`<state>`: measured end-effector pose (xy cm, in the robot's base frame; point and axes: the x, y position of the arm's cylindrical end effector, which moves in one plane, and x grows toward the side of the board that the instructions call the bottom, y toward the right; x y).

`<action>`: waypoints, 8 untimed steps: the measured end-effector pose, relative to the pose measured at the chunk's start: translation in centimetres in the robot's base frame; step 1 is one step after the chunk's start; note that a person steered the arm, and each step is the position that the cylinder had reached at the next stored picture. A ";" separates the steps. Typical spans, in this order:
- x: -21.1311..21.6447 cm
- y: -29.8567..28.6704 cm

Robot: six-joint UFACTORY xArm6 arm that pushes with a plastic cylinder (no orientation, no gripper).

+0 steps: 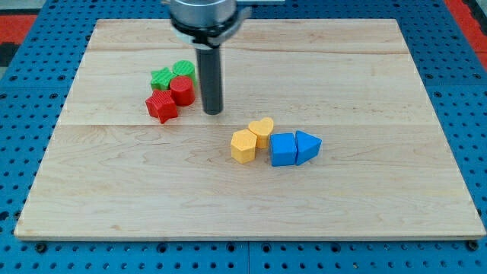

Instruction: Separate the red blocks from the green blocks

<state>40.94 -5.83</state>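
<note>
Red and green blocks huddle at the view's upper left: red star and red cylinder touching green star and green cylinder. My tip, holding nothing, stands just right of them. Bare wooden board spreads toward every edge.

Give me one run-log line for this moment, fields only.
my tip: right of red cylinder | red star, green star, green cylinder: clustered, unseparated | yellow, blue blocks: apart
</note>
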 end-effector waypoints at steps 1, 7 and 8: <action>-1.1 2.0; 1.5 -8.8; -1.0 -13.7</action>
<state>39.94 -19.55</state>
